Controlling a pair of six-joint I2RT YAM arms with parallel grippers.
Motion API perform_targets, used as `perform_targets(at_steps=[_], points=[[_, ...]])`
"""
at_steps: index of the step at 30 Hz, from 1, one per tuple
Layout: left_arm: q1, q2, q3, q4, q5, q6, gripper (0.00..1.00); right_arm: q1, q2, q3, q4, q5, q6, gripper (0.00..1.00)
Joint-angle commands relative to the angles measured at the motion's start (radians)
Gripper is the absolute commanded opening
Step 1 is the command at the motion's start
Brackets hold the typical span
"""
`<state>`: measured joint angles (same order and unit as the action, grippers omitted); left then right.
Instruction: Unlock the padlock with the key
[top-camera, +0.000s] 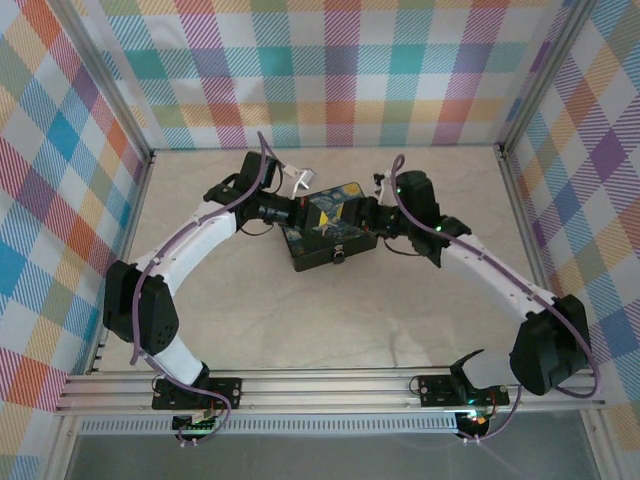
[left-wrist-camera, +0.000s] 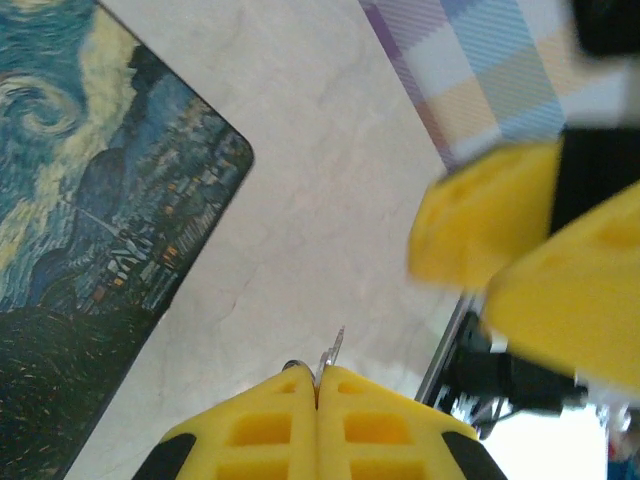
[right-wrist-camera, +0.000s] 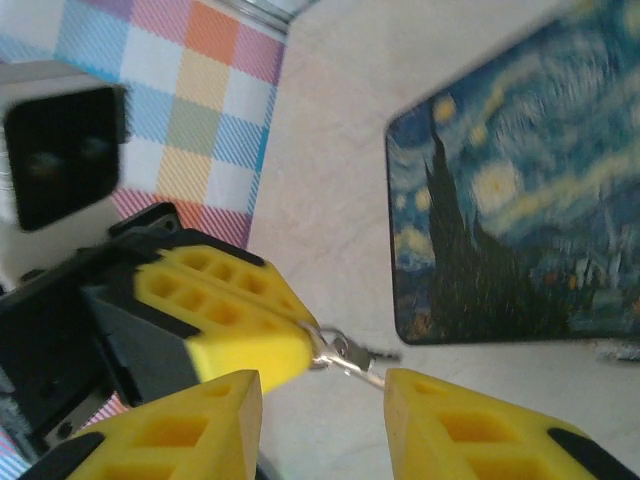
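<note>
Key (left-wrist-camera: 333, 350) pinched betw. clenched L fingers (left-wrist-camera: 270, 425), thin silvery tip sticking out past pads, small ring at its head. Held over box (left-wrist-camera: 90, 230) w/ swirly blue-yellow lid. R fingers (right-wrist-camera: 470, 430) spread apart, gripping nothing, one each side of key; key tip just beside one R pad, contact unclear. Padlock (top-camera: 338, 258): tiny dark bit on box's near side in top view, detail too small to tell. Both arms meet over box at mid desk
</note>
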<state>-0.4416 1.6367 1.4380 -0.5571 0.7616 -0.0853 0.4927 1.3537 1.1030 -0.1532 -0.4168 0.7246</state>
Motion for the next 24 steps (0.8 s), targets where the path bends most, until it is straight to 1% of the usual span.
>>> perform_targets(at_steps=[1,2,5,8,10,11,16,24], points=[[0.001,0.033,0.084,-0.316,0.113,0.284,0.00,-0.052,-0.026,0.071,-0.282,-0.144,-0.426,0.33],[0.001,0.038,0.093,-0.339,0.123,0.311,0.00,-0.070,-0.015,0.086,-0.323,-0.211,-0.499,0.32],[0.001,0.068,0.128,-0.416,0.158,0.389,0.00,-0.082,0.019,0.121,-0.429,-0.334,-0.698,0.31],[0.001,0.104,0.167,-0.477,0.182,0.428,0.00,-0.082,0.046,0.137,-0.445,-0.434,-0.799,0.29],[0.001,0.112,0.176,-0.491,0.203,0.443,0.00,-0.082,0.066,0.145,-0.437,-0.474,-0.814,0.29],[0.001,0.114,0.179,-0.494,0.211,0.448,0.00,-0.082,0.081,0.154,-0.445,-0.490,-0.861,0.28],[-0.002,0.108,0.188,-0.493,0.217,0.443,0.00,-0.080,0.161,0.195,-0.458,-0.553,-0.898,0.26],[-0.005,0.092,0.179,-0.488,0.221,0.438,0.00,-0.073,0.200,0.183,-0.389,-0.625,-0.868,0.24]])
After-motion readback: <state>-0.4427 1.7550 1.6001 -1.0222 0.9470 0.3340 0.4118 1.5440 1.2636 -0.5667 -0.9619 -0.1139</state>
